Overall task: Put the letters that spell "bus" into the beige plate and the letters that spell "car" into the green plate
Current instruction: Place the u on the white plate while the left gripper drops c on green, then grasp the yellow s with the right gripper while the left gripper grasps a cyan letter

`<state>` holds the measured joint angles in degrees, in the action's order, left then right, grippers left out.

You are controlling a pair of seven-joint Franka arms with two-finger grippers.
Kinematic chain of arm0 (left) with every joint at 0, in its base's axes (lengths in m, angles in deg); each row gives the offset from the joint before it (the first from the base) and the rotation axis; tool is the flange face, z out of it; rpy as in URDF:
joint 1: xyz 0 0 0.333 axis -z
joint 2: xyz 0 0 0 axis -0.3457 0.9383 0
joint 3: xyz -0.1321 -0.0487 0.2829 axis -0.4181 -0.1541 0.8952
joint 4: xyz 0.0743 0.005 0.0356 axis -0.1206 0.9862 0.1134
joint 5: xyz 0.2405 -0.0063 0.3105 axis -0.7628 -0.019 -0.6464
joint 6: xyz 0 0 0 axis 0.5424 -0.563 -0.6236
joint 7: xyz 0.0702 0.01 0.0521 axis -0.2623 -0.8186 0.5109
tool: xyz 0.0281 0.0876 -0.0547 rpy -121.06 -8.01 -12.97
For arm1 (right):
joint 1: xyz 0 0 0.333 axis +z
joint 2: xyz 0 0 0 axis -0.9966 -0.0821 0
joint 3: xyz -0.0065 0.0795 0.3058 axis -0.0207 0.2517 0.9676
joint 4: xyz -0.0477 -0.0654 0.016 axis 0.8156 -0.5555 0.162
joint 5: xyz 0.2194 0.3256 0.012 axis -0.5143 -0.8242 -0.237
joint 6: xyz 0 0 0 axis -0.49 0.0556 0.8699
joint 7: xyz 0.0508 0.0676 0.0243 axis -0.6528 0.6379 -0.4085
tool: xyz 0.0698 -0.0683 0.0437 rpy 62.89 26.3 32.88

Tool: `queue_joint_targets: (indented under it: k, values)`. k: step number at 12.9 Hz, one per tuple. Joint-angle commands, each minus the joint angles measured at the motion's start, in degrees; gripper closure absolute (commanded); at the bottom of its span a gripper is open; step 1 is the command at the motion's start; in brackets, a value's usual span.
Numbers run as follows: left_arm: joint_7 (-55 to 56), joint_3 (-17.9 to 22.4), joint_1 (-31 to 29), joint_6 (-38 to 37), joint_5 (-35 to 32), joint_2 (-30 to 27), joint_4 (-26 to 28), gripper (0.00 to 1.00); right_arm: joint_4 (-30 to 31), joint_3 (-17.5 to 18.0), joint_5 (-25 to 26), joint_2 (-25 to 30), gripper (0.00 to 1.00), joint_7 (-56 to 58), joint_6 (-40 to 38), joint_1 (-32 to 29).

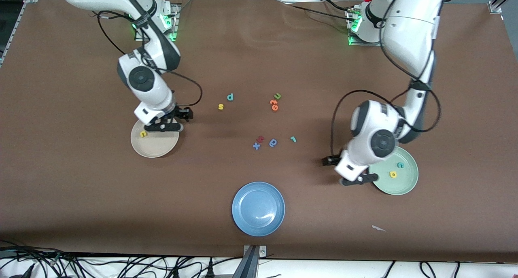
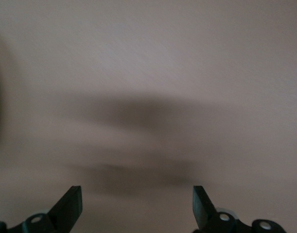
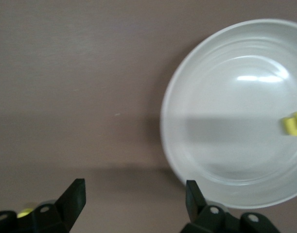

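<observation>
Right, you've got both grippers empty with jaws spread wide. Right gripper (image 1: 164, 126) hangs over the rim of the beige plate (image 1: 162, 148); the yellow "u" (image 1: 143, 134) lies in that plate. Left gripper (image 1: 356, 180) sits low at the edge of the green plate (image 1: 406, 185), which holds the teal "c" (image 1: 400, 164) and the yellow "a" (image 1: 392, 174).

On the bench mid-table: yellow "s" (image 1: 221, 106) and the teal stem-and-bowl letter (image 1: 230, 96) close together, teal "r" (image 1: 293, 139) nearer the camera toward the left arm's end. The blue plate (image 1: 258, 208) is nearest the camera (nothing in it).
</observation>
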<state>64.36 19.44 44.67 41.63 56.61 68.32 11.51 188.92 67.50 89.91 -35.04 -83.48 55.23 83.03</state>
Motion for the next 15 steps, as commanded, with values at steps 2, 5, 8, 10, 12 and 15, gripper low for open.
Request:
queue_joint_targets:
  k: [2, 5, 8, 10, 12, 15]
  values:
    - [16.9, -2.1, 5.5, 6.7, 1.9, -0.7, 5.0, 0.00, 0.7, 0.4, -1.3, -0.8, 0.06, -10.3, 2.8, 5.0]
    - [22.7, -2.1, 7.7, 9.2, 1.6, -0.6, 7.1, 0.00, 0.7, 0.4, -1.3, -3.7, 0.02, -17.2, 7.8, 9.9]
    - [24.9, -2.2, 8.9, 9.4, 1.8, -0.6, 8.0, 0.04, 0.7, 0.4, -1.2, -5.2, 0.02, -18.3, 9.6, 11.8]
    - [25.4, -2.2, 10.2, 9.6, 1.7, -0.6, 8.6, 0.10, 0.7, 0.4, -1.0, -6.3, 0.02, -19.7, 10.9, 12.7]
    - [26.8, -2.2, 10.7, 10.9, 1.5, -0.5, 9.4, 0.17, 0.7, 0.3, -0.5, -7.1, 0.02, -20.3, 11.5, 13.2]
    - [27.2, -2.2, 10.8, 11.8, 1.5, -0.3, 10.1, 0.36, 1.6, 0.1, 1.3, -7.2, 0.02, -20.3, 11.6, 13.2]
